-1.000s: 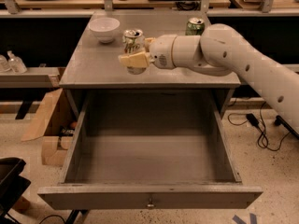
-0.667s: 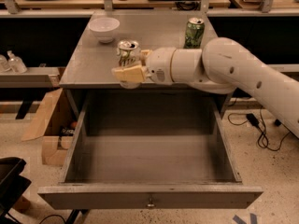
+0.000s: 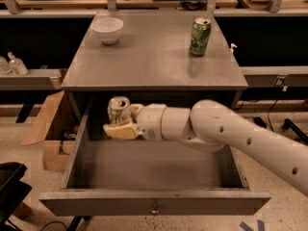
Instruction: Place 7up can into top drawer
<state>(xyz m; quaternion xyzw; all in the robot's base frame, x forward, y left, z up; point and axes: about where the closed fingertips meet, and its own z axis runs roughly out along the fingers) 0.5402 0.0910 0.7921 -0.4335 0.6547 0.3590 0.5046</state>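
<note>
7up can (image 3: 119, 109) hung upright, clamped in the gripper (image 3: 121, 125), just below the worktop's (image 3: 154, 61) front edge near its left corner, above the top drawer (image 3: 96, 202) floor. Released there, it would likely drop and topple.

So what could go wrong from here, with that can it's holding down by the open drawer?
1. The gripper holds the 7up can above the floor of the top drawer, not resting on it. Let go from there, the can could land crooked and topple.
2. The can sits close to the drawer's left wall and just under the front edge of the tabletop. A small sideways or upward move might knock it against either one.
</note>
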